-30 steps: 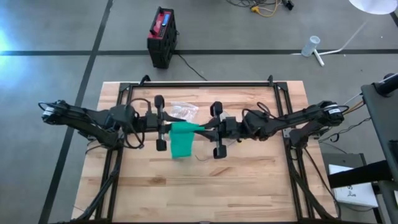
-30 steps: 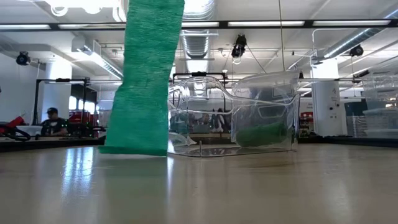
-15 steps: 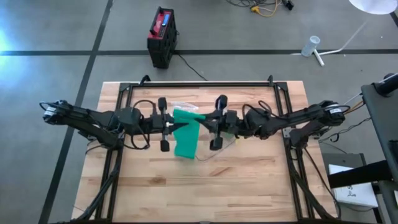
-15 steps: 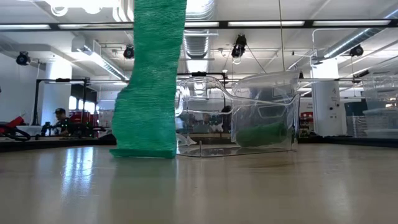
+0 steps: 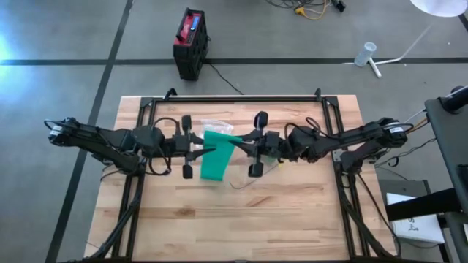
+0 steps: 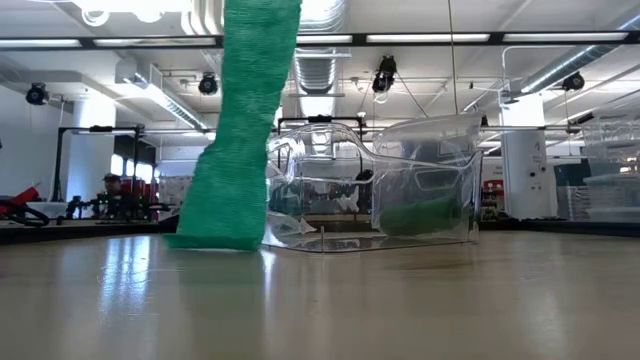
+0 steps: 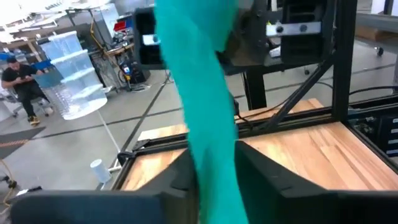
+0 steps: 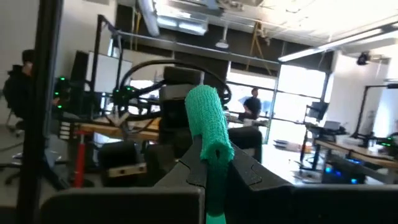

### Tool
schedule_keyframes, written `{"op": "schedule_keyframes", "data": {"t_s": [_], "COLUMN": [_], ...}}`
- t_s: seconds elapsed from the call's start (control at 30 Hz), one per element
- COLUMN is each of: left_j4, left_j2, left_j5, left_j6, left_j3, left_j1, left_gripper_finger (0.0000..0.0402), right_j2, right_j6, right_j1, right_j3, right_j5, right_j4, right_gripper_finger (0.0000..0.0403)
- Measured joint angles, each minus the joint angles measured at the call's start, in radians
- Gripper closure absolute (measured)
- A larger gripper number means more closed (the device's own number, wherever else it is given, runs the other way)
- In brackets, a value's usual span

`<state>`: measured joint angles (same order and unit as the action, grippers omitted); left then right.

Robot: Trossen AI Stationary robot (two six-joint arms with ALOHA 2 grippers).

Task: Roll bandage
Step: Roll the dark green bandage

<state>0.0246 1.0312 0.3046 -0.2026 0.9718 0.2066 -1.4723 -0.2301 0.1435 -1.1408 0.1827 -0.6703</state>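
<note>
A green bandage point(image 5: 216, 159) hangs as a long strip between my two grippers over the middle of the table. Its lower end point(image 6: 214, 236) rests on the wood. My left gripper point(image 5: 200, 151) is slightly open around the strip from the table's left. My right gripper point(image 5: 238, 148) is shut on the strip's upper, bunched end point(image 8: 209, 118) from the table's right. In the left wrist view the strip point(image 7: 209, 118) runs upward from between the fingers toward the other gripper. My left gripper has the bandage strip point(image 7: 214, 177) loose between its two fingers, coming level from the table's left. The strip passes across the fingers and runs on toward the right gripper. Below the fingers it hangs down with its end on the table. My right gripper pinches the bandage's upper end point(image 8: 214, 152) between its two fingers, coming level from the table's right. A bunched, rounded wad of bandage stands out past the fingertips. The strip hangs below, lifted except for its lower end on the table.
A crumpled clear plastic package point(image 6: 385, 190) lies on the table just behind the bandage, with something green point(image 6: 420, 215) inside; it also shows in the high view point(image 5: 213, 126). A black frame point(image 5: 234, 98) runs along the table's far edge. Bare wood lies toward the near edge.
My right gripper has gone a little toward the table's far edge and turned about its wrist, taking the bandage's upper end with it. The strip's lower end slid toward the table's right and back left along the wood. My right gripper has stayed shut on the bandage; my left has begun to open.
</note>
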Motion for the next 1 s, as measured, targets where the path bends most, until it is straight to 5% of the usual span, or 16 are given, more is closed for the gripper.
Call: {"op": "schedule_keyframes", "data": {"t_s": [0.37, 0.6, 1.0], "left_j4": [0.053, -0.001, -0.102], "left_j2": [-0.117, -0.087, 0.024], "left_j5": [0.0, -0.061, 0.036], "left_j6": [-0.086, -0.092, -0.103], "left_j3": [0.028, 0.028, 0.026], "left_j1": [0.013, 0.013, 0.012], "left_gripper_finger": [0.0201, 0.0138, 0.0087], "right_j2": [0.043, 0.044, 0.043], "right_j6": [0.001, -0.043, -0.084], "right_j1": [0.0, 0.0, -0.007], "right_j3": [0.0, 0.0, 0.0], "right_j5": [-0.004, -0.007, 0.001], "right_j4": [0.156, 0.222, 0.276], "right_gripper_finger": [0.0392, 0.0392, 0.0392]}}
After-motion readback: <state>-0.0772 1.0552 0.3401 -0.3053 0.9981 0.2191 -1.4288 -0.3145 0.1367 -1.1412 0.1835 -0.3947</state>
